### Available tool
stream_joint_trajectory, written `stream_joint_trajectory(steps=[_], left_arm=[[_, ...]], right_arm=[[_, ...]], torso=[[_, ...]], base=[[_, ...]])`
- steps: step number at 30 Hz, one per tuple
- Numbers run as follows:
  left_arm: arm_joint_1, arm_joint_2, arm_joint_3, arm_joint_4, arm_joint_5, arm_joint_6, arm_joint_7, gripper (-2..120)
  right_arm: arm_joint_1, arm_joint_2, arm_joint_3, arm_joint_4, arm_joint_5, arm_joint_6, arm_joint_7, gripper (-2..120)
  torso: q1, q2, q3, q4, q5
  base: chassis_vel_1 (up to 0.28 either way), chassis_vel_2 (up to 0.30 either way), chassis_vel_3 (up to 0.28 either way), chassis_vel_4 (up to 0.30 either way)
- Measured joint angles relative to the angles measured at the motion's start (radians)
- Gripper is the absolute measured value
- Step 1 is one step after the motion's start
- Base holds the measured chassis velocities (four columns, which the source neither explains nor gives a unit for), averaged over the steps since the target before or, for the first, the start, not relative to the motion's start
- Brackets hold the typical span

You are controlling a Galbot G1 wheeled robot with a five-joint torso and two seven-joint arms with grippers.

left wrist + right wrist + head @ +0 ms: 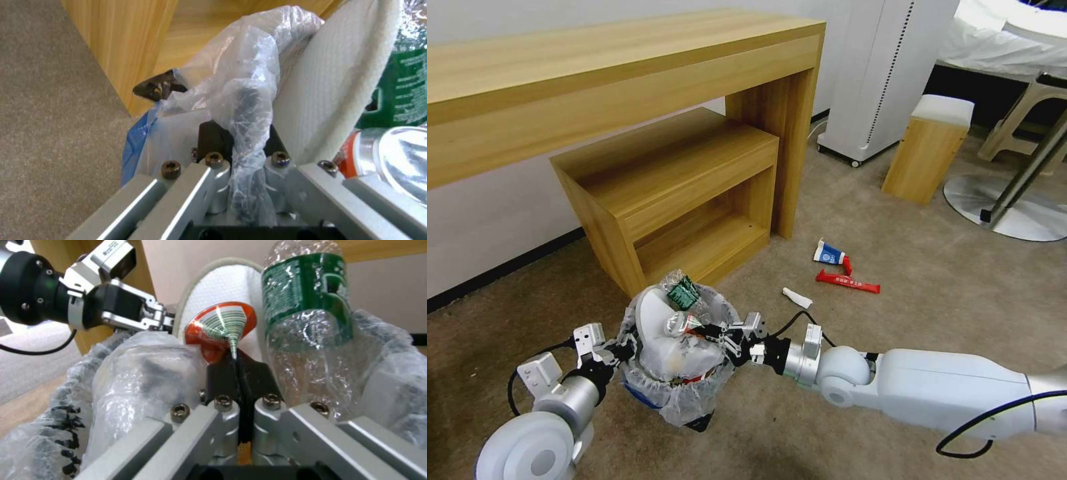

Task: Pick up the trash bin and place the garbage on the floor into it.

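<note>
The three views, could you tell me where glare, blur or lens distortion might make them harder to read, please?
Head view: wide-angle lens bows the desk edges; lighting even, shadows soft. Left wrist view: the near bag and slipper look soft, with glare on a shiny wrapper. Right wrist view: bright highlights on the bottle and foil lid; left gripper behind is slightly blurred.

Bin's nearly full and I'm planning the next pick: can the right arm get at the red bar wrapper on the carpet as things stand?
Probably not yet: the right gripper is shut on a wrapper over the trash bin. The red bar wrapper lies in the open on the floor.

One trash bin (675,393), two end effectors, three wrappers (on carpet)
</note>
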Motion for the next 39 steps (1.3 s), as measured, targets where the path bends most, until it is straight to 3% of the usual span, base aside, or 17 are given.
stream_joint_trajectory(steps=[8,9,14,16,20,22,24,26,33,39], left_arm=[[-0.005,0.000,0.003,0.016,-0.001,0.000,0.000,3],[-0.005,0.000,0.004,0.017,0.000,0.000,0.000,3],[-0.004,0.002,0.005,0.020,0.000,0.000,0.001,3],[-0.003,0.009,0.004,0.027,0.001,0.000,0.001,3],[-0.003,0.015,0.003,0.029,0.002,0.000,0.002,3],[-0.001,0.019,0.002,0.034,0.006,0.000,0.004,3],[-0.001,0.020,0.001,0.034,0.007,0.000,0.004,3],[0.000,0.021,-0.001,0.037,0.011,-0.001,0.007,3],[0.019,0.012,-0.011,0.038,0.042,-0.005,0.023,3],[0.052,-0.008,-0.027,0.027,0.076,-0.010,0.034,3]], right_arm=[[-0.018,-0.019,0.049,0.039,-0.003,-0.004,0.000,28],[-0.021,-0.024,0.061,0.051,-0.003,-0.005,0.002,37],[-0.036,-0.039,0.093,0.072,-0.003,-0.007,0.007,51],[-0.064,-0.055,0.145,0.096,-0.003,-0.013,0.017,62],[-0.101,-0.075,0.205,0.118,-0.003,-0.015,0.030,72],[-0.147,-0.110,0.284,0.151,-0.004,-0.012,0.054,84],[-0.152,-0.115,0.295,0.155,-0.004,-0.009,0.060,84],[-0.204,-0.153,0.367,0.176,-0.001,0.009,0.103,96],[-0.302,-0.210,0.505,0.188,-0.019,0.021,0.199,100],[-0.350,-0.217,0.614,0.168,-0.024,0.016,0.305,100]], torso=[[0.000,0.000,0.000,0.0000,0.0000],[0.000,0.000,0.000,0.0000,0.0000],[0.000,0.000,0.000,0.0001,0.0000],[0.000,0.000,0.000,0.0002,0.0000],[0.000,0.000,0.000,0.0003,0.0002],[0.000,0.000,0.000,-0.0001,0.0001],[0.000,0.000,0.000,-0.0001,0.0001],[0.000,0.000,0.000,0.0002,0.0001],[0.000,0.000,0.000,-0.0005,0.0002],[0.000,0.000,0.000,0.0006,0.0004]], base=[[0.000,0.000,0.000,0.000],[0.000,0.000,0.000,0.000],[0.000,0.000,0.000,0.000],[0.000,0.000,0.000,0.000],[0.000,0.000,0.000,0.000],[0.000,0.000,0.000,0.000],[0.000,0.000,0.000,0.000],[0.000,0.000,0.000,0.000],[0.000,0.000,0.000,0.000],[0.000,0.000,0.000,0.000]])
